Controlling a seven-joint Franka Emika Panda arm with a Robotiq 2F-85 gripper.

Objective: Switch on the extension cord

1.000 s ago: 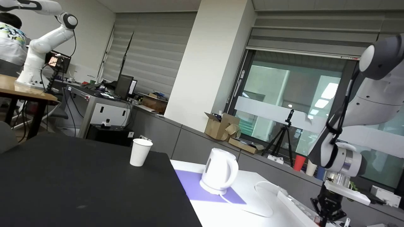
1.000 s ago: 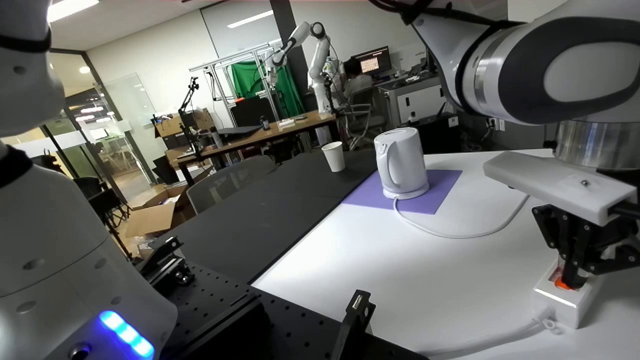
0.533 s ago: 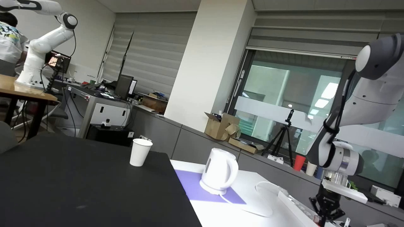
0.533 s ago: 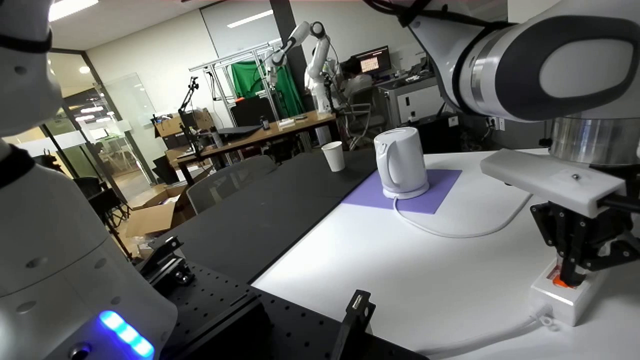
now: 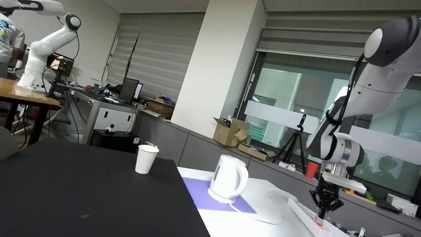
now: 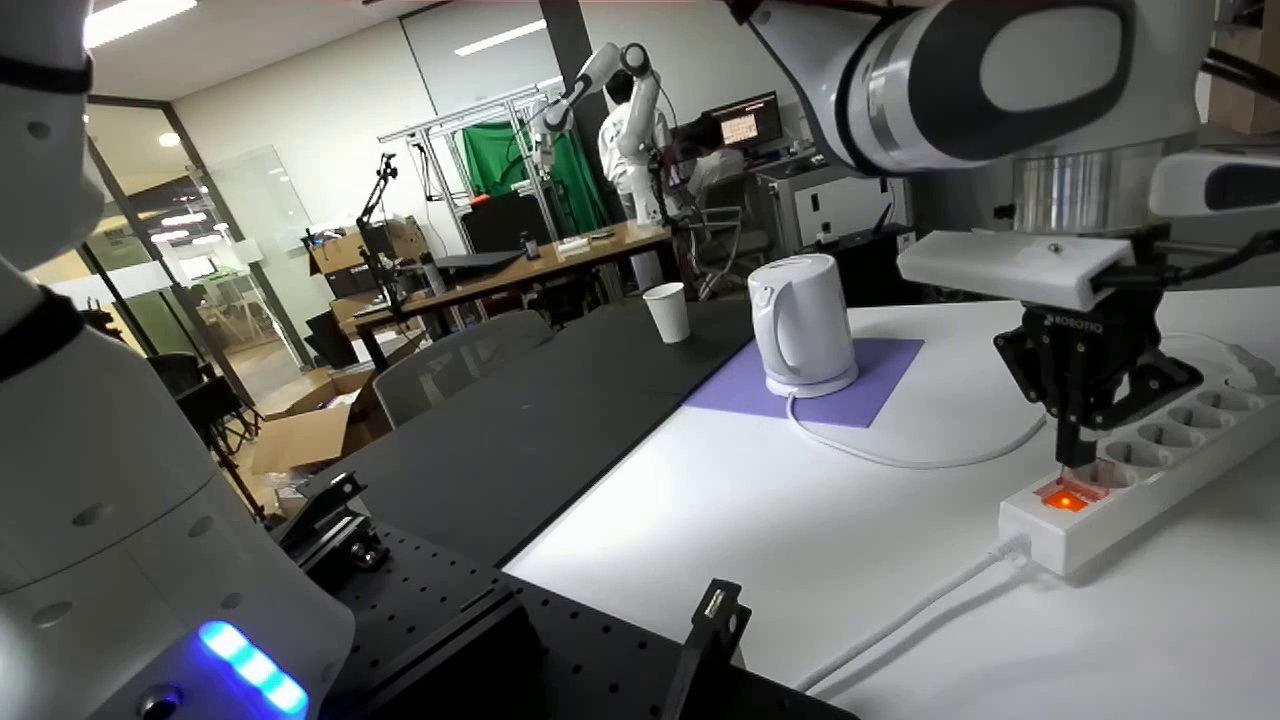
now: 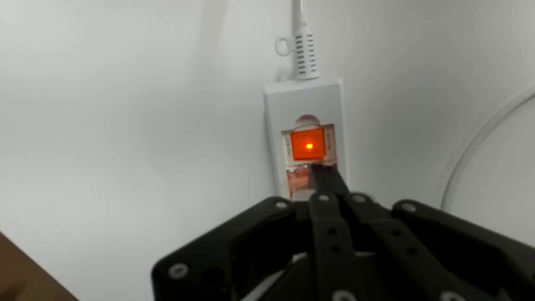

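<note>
Multi-socket extension cord (image 6: 1150,505) lay on the white tabletop (image 6: 900,560), running towards two o'clock in an exterior view, and its orange rocker switch (image 7: 307,144) was glowing — so the job looked done. Over it the Robotiq gripper (image 7: 329,168) stood narrow, its two fingers together with nothing between them; in the wrist view the rocker switch sat at eleven o'clock from the tips, and whether they touched it I could not tell. The chief risk was a second press: a dip or drift towards eleven o'clock could have tipped the switch back and cut the power. What looked like a translucent cover (image 7: 299,179), at eight o'clock from the tips, might have snagged on a sideways exit. Nothing visible fastened the cord down, so a dragging finger could have slid it — and jolted the electric kettle (image 6: 815,320), at ten o'clock from the switch in an exterior view, if that was plugged in.
</note>
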